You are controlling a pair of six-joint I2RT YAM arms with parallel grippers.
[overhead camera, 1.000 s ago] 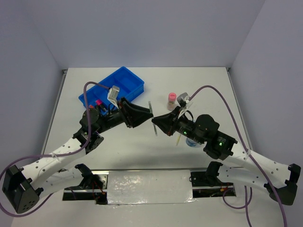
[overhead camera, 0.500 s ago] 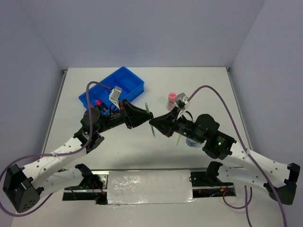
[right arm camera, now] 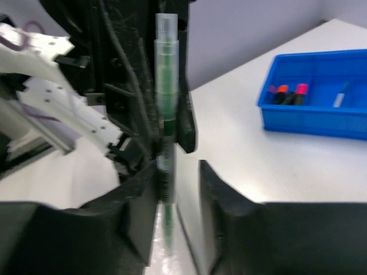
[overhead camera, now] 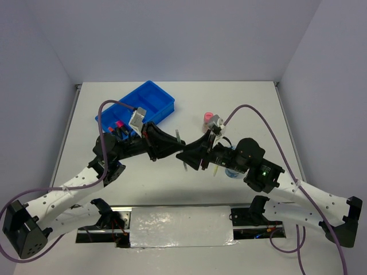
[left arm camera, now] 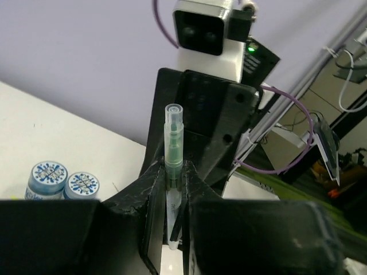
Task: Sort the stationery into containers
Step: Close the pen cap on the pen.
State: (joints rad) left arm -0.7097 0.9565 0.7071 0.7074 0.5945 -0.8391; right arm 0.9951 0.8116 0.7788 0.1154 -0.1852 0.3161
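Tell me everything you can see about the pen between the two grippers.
The pen is thin, with a clear plastic-looking barrel, a green core and a stepped cap end. It stands roughly upright, pinched between the left gripper's fingers. The right gripper's open jaws bracket it, one finger against it.

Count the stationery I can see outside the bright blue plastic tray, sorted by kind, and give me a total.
2 round blue-white jars
1 clear green-cored pen
1 thin yellow pen
1 pink-capped little bottle
Total: 5 in view
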